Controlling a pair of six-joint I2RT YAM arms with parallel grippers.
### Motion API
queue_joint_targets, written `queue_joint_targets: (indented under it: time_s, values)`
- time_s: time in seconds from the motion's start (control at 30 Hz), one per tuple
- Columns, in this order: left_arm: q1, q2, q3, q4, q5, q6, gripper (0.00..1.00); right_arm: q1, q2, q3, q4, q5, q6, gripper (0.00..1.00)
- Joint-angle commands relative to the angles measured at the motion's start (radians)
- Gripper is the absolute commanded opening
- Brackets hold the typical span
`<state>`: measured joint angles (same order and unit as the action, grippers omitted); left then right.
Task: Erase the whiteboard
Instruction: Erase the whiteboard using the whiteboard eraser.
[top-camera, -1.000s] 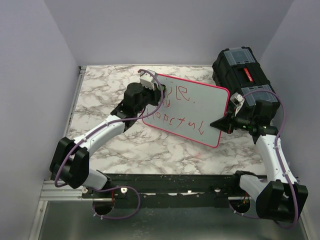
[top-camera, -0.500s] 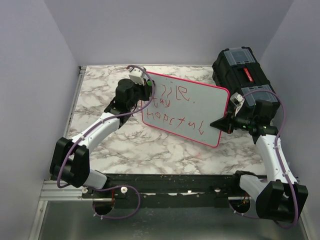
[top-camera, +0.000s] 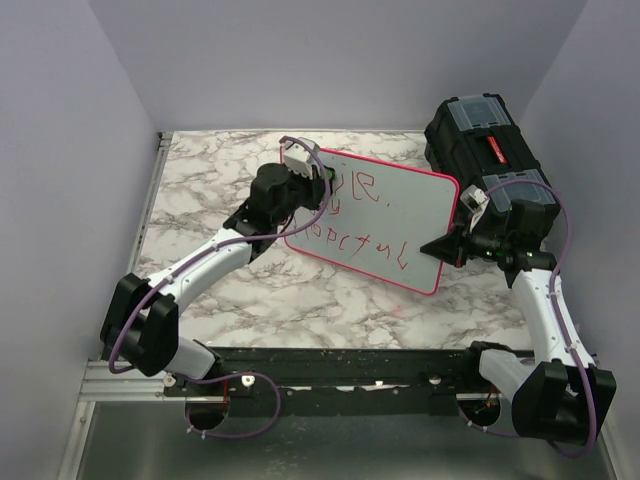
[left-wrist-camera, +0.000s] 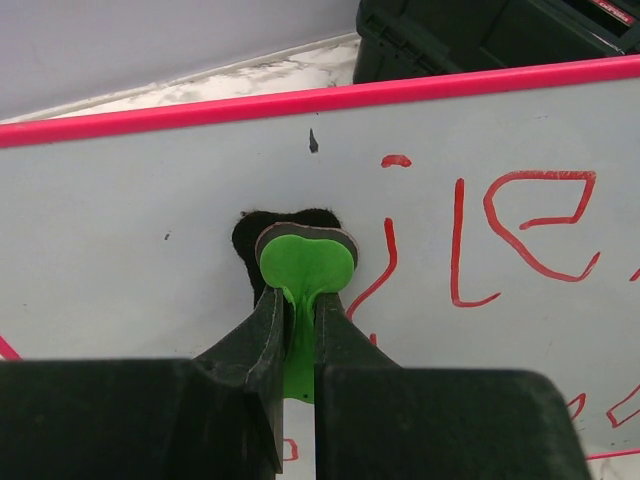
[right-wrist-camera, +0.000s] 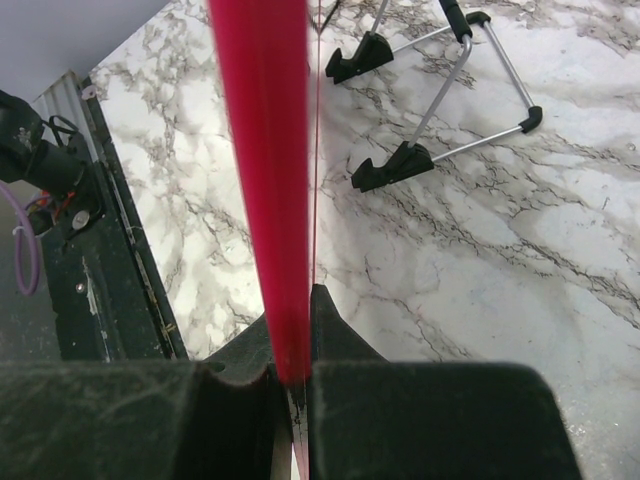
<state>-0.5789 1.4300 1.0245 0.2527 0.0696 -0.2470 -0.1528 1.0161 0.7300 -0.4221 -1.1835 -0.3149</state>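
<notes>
**Red handwriting on the board, only partly readable**
The whiteboard (top-camera: 425, 215) carries three rows of red marker script. The top row (top-camera: 355, 187) reads roughly "ile." and shows the same letters large in the left wrist view (left-wrist-camera: 520, 235). The lowest row (top-camera: 365, 245) looks like "opeful", with its start hidden. A red label (top-camera: 497, 152) on the black toolbox (top-camera: 470, 125) is too small to read.

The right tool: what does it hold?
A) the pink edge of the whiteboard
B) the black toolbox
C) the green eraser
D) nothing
A: in the right wrist view, the right tool is shut on the whiteboard at its pink edge; the green eraser is in the left tool.
</notes>
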Motion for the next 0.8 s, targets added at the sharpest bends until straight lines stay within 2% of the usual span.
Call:
queue_joint_targets:
  time_s: [0.0, 0.2, 0.33, 0.43, 0.63, 0.77]
  values:
    - [0.022, 0.015, 0.02, -0.003, -0.027, 0.031, 0.0, 0.005, -0.01, 0.009, 0.032, -0.016, -0.067, 0.0]
    - [0.127, 0.009, -0.003, -0.006, -0.004, 0.014, 0.0, 0.004, -0.016, 0.009, 0.032, -0.016, -0.068, 0.01]
    - [0.145, 0.004, 0.001, -0.01, 0.016, 0.012, 0.0, 0.004, -0.01, 0.011, 0.031, -0.019, -0.067, 0.01]
    - [0.125, 0.011, 0.011, -0.009, 0.039, -0.006, 0.0, 0.005, -0.01, 0.011, 0.032, -0.018, -0.067, 0.0]
    - [0.011, 0.026, 0.023, 0.002, 0.011, -0.005, 0.0, 0.004, -0.008, 0.01, 0.032, -0.015, -0.067, 0.01]
    - [-0.016, 0.024, 0.012, 0.011, -0.001, -0.009, 0.0, 0.005, -0.008, 0.009, 0.033, -0.016, -0.067, 0.01]
